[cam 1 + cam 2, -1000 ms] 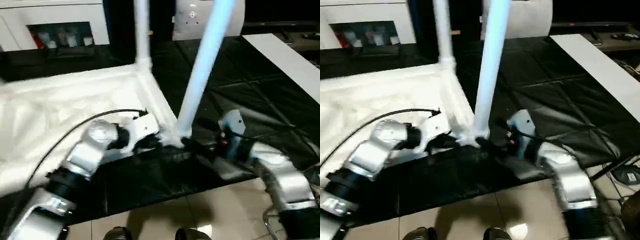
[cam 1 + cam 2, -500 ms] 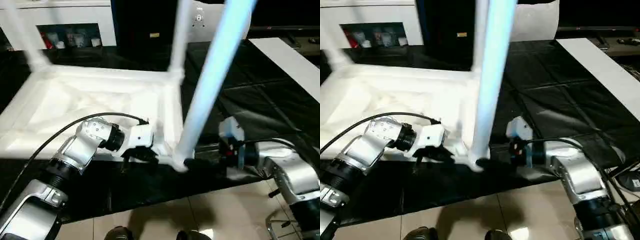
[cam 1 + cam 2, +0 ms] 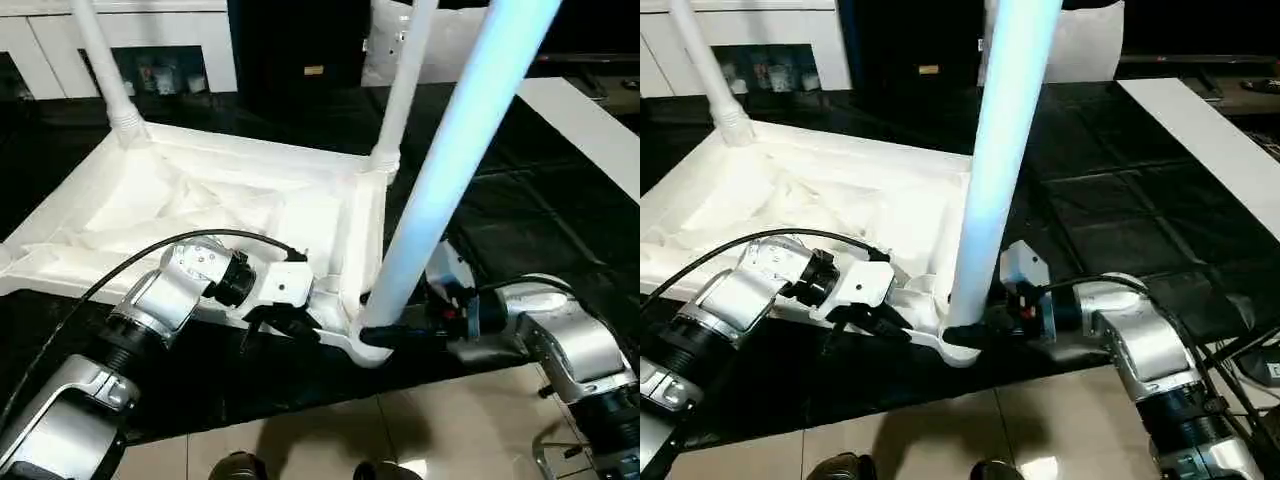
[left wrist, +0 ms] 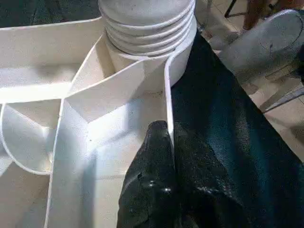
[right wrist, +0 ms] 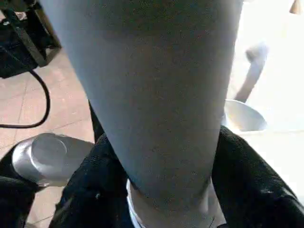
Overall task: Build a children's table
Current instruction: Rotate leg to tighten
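The children's table top (image 3: 190, 200) lies upside down on the black mat, ribbed hollow underside up. Two white legs stand in its far corners (image 3: 105, 75) (image 3: 400, 90). A third leg (image 3: 450, 170) rises from the near right corner socket (image 4: 147, 28). My left gripper (image 3: 285, 322) is shut on the thin rim wall beside that corner, its fingers (image 4: 156, 156) pinching the wall. My right gripper (image 3: 385, 335) reaches in from the right at the base of the near leg; its fingers (image 5: 95, 190) press against both sides of the leg.
White cabinets (image 3: 180, 40) stand along the back. A flat white board (image 3: 590, 120) lies on the mat (image 3: 520, 210) at the right. Beige tiled floor (image 3: 450, 430) begins just in front of the mat, with my feet (image 3: 235, 468) at its edge.
The table top has shifted, bringing the far left leg into sight. My right gripper's fingers have closed in on the base of the near leg. The left gripper keeps its hold on the rim.
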### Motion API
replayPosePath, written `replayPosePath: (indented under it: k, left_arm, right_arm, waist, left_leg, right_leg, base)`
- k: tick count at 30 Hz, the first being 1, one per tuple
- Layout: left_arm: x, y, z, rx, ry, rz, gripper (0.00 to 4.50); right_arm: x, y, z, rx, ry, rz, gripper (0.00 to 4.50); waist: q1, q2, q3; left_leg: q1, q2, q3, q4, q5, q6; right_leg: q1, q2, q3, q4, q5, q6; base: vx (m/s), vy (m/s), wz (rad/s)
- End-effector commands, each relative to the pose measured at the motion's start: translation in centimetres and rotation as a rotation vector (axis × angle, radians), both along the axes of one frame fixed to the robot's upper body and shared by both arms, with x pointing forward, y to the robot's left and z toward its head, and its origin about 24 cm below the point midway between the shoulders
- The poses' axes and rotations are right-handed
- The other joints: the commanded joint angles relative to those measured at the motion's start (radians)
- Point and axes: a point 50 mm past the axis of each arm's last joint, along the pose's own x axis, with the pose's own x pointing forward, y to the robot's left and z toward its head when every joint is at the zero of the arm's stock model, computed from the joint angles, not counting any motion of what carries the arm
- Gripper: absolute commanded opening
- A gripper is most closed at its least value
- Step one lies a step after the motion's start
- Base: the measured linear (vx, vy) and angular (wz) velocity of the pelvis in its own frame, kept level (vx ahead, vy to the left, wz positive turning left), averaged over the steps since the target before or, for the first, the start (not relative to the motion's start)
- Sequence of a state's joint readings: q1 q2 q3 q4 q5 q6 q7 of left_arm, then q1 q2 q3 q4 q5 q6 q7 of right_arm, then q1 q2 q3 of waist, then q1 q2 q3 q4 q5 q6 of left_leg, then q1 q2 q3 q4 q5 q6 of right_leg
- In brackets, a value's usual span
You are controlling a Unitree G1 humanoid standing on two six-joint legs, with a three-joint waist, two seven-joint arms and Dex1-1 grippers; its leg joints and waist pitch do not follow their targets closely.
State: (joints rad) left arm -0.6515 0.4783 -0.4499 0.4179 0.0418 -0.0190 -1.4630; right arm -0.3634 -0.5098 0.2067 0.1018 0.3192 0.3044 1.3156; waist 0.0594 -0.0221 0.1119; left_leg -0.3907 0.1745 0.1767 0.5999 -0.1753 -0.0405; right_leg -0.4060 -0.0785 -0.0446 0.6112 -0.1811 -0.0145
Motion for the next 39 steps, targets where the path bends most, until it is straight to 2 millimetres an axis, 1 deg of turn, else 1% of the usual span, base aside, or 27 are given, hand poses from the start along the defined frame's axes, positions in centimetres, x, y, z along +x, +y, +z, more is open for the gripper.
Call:
replayPosePath:
  k: [1,4,5,11,12,13,14,15,16,17,19,20,22,23,24,25,26,28,30,31,32,33,34,35,36,37,39]
  left_arm:
    - [-0.4,-0.9,0.1,0.031,0.006,-0.1,0.0]
    - [-0.4,-0.8,0.1,0.031,0.007,-0.099,0.0]
    - [-0.4,-0.8,0.1,0.029,0.009,-0.096,0.0]
    - [-0.5,-0.7,0.1,-0.015,0.035,-0.035,0.0]
    - [-0.4,-0.8,0.2,-0.031,0.034,0.006,0.0]
    - [-0.3,-0.8,0.2,-0.034,0.031,0.019,0.0]
    - [0.0,-0.9,0.2,-0.049,0.021,0.092,0.0]
    - [0.0,-0.9,0.2,-0.049,0.021,0.092,0.0]
    - [0.4,-1.1,0.3,-0.072,0.017,0.178,0.0]
    - [0.6,-1.2,0.4,-0.084,0.017,0.215,0.0]
    - [0.8,-1.5,0.5,-0.1,0.02,0.269,0.0]
    - [1.1,-1.8,0.7,-0.121,0.015,0.329,0.0]
    - [1.5,-2.6,1.1,-0.177,0.028,0.453,0.0]
    - [1.7,-3.1,1.2,-0.194,0.024,0.503,0.0]
    - [1.8,-3.5,1.3,-0.205,0.02,0.542,0.0]
    - [1.9,-3.5,1.3,-0.207,0.015,0.557,0.0]
    - [2.3,-3.9,1.5,-0.214,-0.01,0.633,0.0]
    - [2.6,-4.1,1.6,-0.213,-0.034,0.692,0.0]
    - [3.2,-4.5,1.9,-0.228,-0.071,0.786,0.0]
    - [3.3,-4.7,2.1,-0.245,-0.071,0.817,0.0]
    - [3.4,-4.8,2.2,-0.253,-0.078,0.827,0.0]
    - [3.4,-5.2,2.4,-0.269,-0.087,0.841,0.0]
    - [3.4,-5.4,2.5,-0.271,-0.089,0.839,0.0]
    - [3.3,-5.5,2.5,-0.271,-0.09,0.839,0.0]
    - [3.3,-5.5,2.5,-0.267,-0.091,0.837,0.0]
    - [3.2,-5.4,2.5,-0.26,-0.099,0.829,0.0]
    - [3.0,-5.2,2.3,-0.242,-0.111,0.799,0.0]
  right_arm:
    - [0.0,0.0,0.3,0.005,0.014,0.027,2.18]
    - [-0.1,0.0,0.3,0.007,0.023,0.033,2.14]
    - [-0.2,0.0,0.2,0.008,0.032,0.039,2.08]
    - [-1.0,0.9,0.1,0.063,0.119,0.016,2.05]
    - [-1.0,1.3,-0.1,0.075,0.14,-0.013,2.05]
    - [-1.0,1.5,-0.1,0.078,0.144,-0.025,2.05]
    - [-0.9,2.1,-0.3,0.091,0.155,-0.083,2.05]
    - [-0.9,2.1,-0.3,0.091,0.155,-0.083,2.05]
    - [-0.6,2.9,-0.7,0.081,0.141,-0.157,2.05]
    - [-0.4,3.2,-0.9,0.072,0.128,-0.19,2.05]
    - [-0.1,3.7,-1.1,0.069,0.125,-0.249,2.05]
    - [0.3,4.2,-1.3,0.068,0.124,-0.315,2.05]
    - [1.1,5.5,-1.4,0.098,0.148,-0.449,2.05]
    - [1.6,6.1,-1.3,0.104,0.149,-0.503,2.05]
    - [2.0,6.7,-1.3,0.109,0.151,-0.551,2.05]
    - [2.2,6.9,-1.3,0.11,0.152,-0.568,2.05]
    - [2.8,7.5,-1.3,0.107,0.154,-0.646,2.05]
    - [3.2,8.0,-1.4,0.098,0.156,-0.709,2.05]
    - [3.7,8.5,-1.6,0.084,0.152,-0.782,2.05]
    - [3.9,8.8,-1.6,0.083,0.149,-0.811,2.05]
    - [4.0,8.9,-1.6,0.089,0.143,-0.817,2.39]
    - [4.2,9.2,-1.4,0.104,0.126,-0.837,2.6]
    - [4.3,9.2,-1.3,0.111,0.118,-0.844,2.6]
    - [4.3,9.3,-1.3,0.12,0.114,-0.85,2.75]
    - [4.4,9.3,-1.2,0.124,0.112,-0.856,2.82]
    - [4.4,9.2,-1.2,0.124,0.108,-0.86,2.92]
    - [4.5,8.9,-1.1,0.131,0.089,-0.865,3.21]
  waist:
    - [-0.008,-0.004,-0.078]
    - [-0.008,-0.005,-0.078]
    - [-0.009,-0.011,-0.079]
    - [-0.007,-0.006,-0.077]
    - [-0.009,-0.008,-0.076]
    - [-0.01,-0.005,-0.074]
    - [-0.009,-0.001,-0.072]
    - [-0.012,-0.003,-0.066]
    - [-0.013,-0.003,-0.066]
    - [-0.017,-0.004,-0.064]
    - [-0.026,-0.002,-0.063]
    - [-0.033,-0.004,-0.064]
    - [-0.045,-0.002,-0.065]
    - [-0.058,-0.01,-0.067]
    - [-0.062,-0.009,-0.068]
    - [-0.073,-0.006,-0.068]
    - [-0.08,-0.007,-0.069]
    - [-0.087,-0.008,-0.074]
    - [-0.086,-0.006,-0.076]
    - [-0.086,-0.006,-0.076]
    - [-0.084,-0.007,-0.077]
    - [-0.083,-0.015,-0.08]
    - [-0.078,-0.01,-0.08]
    - [-0.077,-0.008,-0.081]
    - [-0.075,-0.006,-0.083]
    - [-0.074,-0.006,-0.083]
    - [-0.074,-0.004,-0.081]
  left_leg:
    - [0.026,0.058,-0.01,-0.075,-0.167,0.068]
    - [0.026,0.058,-0.01,-0.075,-0.17,0.064]
    - [0.026,0.058,-0.009,-0.075,-0.167,0.065]
    - [0.027,0.058,-0.009,-0.076,-0.157,0.068]
    - [0.027,0.059,-0.009,-0.077,-0.161,0.063]
    - [0.026,0.058,-0.011,-0.079,-0.177,0.056]
    - [0.029,0.058,-0.012,-0.08,-0.204,0.042]
    - [0.031,0.056,-0.011,-0.084,-0.243,0.026]
    - [0.032,0.056,-0.014,-0.085,-0.26,0.015]
    - [0.032,0.055,-0.016,-0.086,-0.284,-0.004]
    - [0.03,0.054,-0.02,-0.089,-0.308,-0.024]
    - [0.029,0.053,-0.023,-0.091,-0.314,-0.031]
    - [0.021,0.05,-0.028,-0.093,-0.313,-0.043]
    - [0.019,0.048,-0.029,-0.091,-0.316,-0.04]
    - [0.018,0.048,-0.029,-0.09,-0.309,-0.04]
    - [0.017,0.046,-0.028,-0.089,-0.304,-0.036]
    - [0.013,0.045,-0.027,-0.087,-0.289,-0.029]
    - [0.008,0.042,-0.024,-0.085,-0.25,-0.019]
    - [0.015,0.041,-0.017,-0.078,-0.228,0.003]
    - [0.015,0.041,-0.017,-0.078,-0.228,0.003]
    - [0.016,0.04,-0.014,-0.076,-0.219,0.011]
    - [0.013,0.04,-0.013,-0.076,-0.195,0.021]
    - [0.013,0.041,-0.013,-0.076,-0.173,0.031]
    - [0.012,0.042,-0.013,-0.076,-0.165,0.035]
    - [0.013,0.041,-0.012,-0.075,-0.143,0.044]
    - [0.012,0.042,-0.012,-0.075,-0.128,0.054]
    - [0.013,0.042,-0.011,-0.077,-0.137,0.059]
  right_leg:
    - [0.043,-0.068,0.044,-0.067,-0.189,-0.259]
    - [0.044,-0.068,0.044,-0.067,-0.197,-0.257]
    - [0.044,-0.068,0.044,-0.068,-0.197,-0.256]
    - [0.042,-0.067,0.045,-0.066,-0.188,-0.255]
    - [0.043,-0.067,0.045,-0.066,-0.197,-0.253]
    - [0.042,-0.068,0.045,-0.07,-0.223,-0.248]
    - [0.039,-0.069,0.046,-0.074,-0.264,-0.24]
    - [0.034,-0.068,0.046,-0.082,-0.33,-0.225]
    - [0.035,-0.069,0.046,-0.083,-0.362,-0.216]
    - [0.032,-0.07,0.046,-0.088,-0.418,-0.198]
    - [0.03,-0.068,0.045,-0.09,-0.458,-0.177]
    - [0.031,-0.069,0.044,-0.091,-0.471,-0.167]
    - [0.035,-0.069,0.04,-0.09,-0.479,-0.159]
    - [0.033,-0.068,0.04,-0.094,-0.482,-0.156]
    - [0.035,-0.069,0.04,-0.09,-0.472,-0.158]
    - [0.03,-0.066,0.041,-0.091,-0.451,-0.166]
    - [0.033,-0.065,0.041,-0.091,-0.421,-0.17]
    - [0.037,-0.062,0.042,-0.088,-0.367,-0.176]
    - [0.031,-0.059,0.045,-0.089,-0.321,-0.193]
    - [0.031,-0.059,0.045,-0.089,-0.321,-0.193]
    - [0.033,-0.058,0.045,-0.09,-0.305,-0.198]
    - [0.038,-0.058,0.045,-0.087,-0.278,-0.199]
    - [0.038,-0.058,0.044,-0.084,-0.243,-0.203]
    - [0.039,-0.057,0.044,-0.082,-0.225,-0.205]
    - [0.042,-0.055,0.044,-0.077,-0.179,-0.213]
    - [0.042,-0.054,0.043,-0.074,-0.142,-0.222]
    - [0.044,-0.054,0.043,-0.075,-0.138,-0.232]
  base:
    - [0.0,0.0,0.0]
    - [0.0,0.0,0.0]
    - [0.0,0.0,0.0]
    - [0.0,0.0,0.0]
    - [0.0,0.0,0.0]
    - [0.0,0.0,0.0]
    - [0.0,0.0,0.0]
    - [0.0,0.0,0.0]
    - [0.0,0.0,0.0]
    - [0.0,0.0,0.0]
    - [0.0,0.0,0.0]
    - [0.0,0.0,0.0]
    - [0.0,0.0,0.0]
    - [0.0,0.0,0.0]
    - [0.0,0.0,0.0]
    - [0.0,0.0,0.0]
    - [0.0,0.0,0.0]
    - [0.0,0.0,0.0]
    - [0.0,0.0,0.0]
    - [0.0,0.0,0.0]
    - [0.0,0.0,0.0]
    - [0.0,0.0,0.0]
    - [0.0,0.0,0.0]
    - [0.0,0.0,0.0]
    - [0.0,0.0,0.0]
    - [0.0,0.0,0.0]
    - [0.0,0.0,0.0]
